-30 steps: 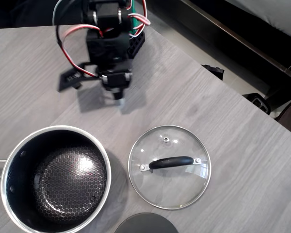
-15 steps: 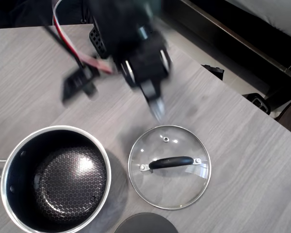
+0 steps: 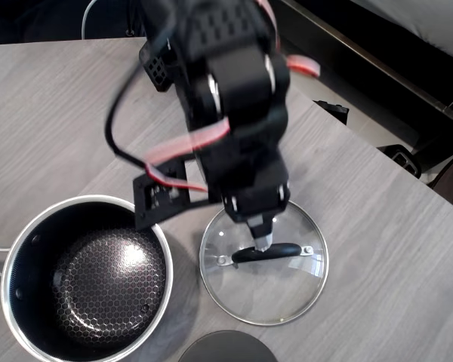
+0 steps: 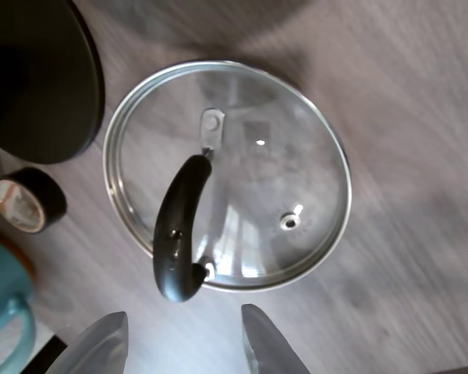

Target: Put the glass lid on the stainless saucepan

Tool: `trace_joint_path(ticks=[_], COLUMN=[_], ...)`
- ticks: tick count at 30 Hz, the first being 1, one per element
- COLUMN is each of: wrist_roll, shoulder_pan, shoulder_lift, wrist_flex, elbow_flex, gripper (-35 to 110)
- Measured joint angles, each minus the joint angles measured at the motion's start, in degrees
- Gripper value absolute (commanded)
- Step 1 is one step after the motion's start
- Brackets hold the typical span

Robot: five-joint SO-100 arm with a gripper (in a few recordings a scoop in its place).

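Observation:
The glass lid lies flat on the wooden table, right of the stainless saucepan, whose dark honeycomb inside faces up. In the overhead view my gripper hangs over the lid's black bar handle, with the arm covering the lid's upper left part. The wrist view shows the whole lid below me, its handle and its vent hole. My gripper is open there, with nothing between its two pale fingers, just short of the handle's near end.
A dark grey opaque disc lies in front of the lid, and it shows as a disc beside the lid. A tape roll and a teal mug sit close by. The table's right edge runs diagonally.
The arm has swung from the back of the table forward and to the right, and the gripper now hangs over the lid's handle. Lid and saucepan have not moved.

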Motion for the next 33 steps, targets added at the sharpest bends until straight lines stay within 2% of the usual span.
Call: trace_joint_path(ticks=[17,33], wrist_roll=[-0.70,-0.70], shoulder_pan=[1.67,0.18], shoulder_lift=[-15.47,-20.57], wrist_flex=[0.09,0.18], elbow_flex=[-12.04,-12.57], gripper=[18,21])
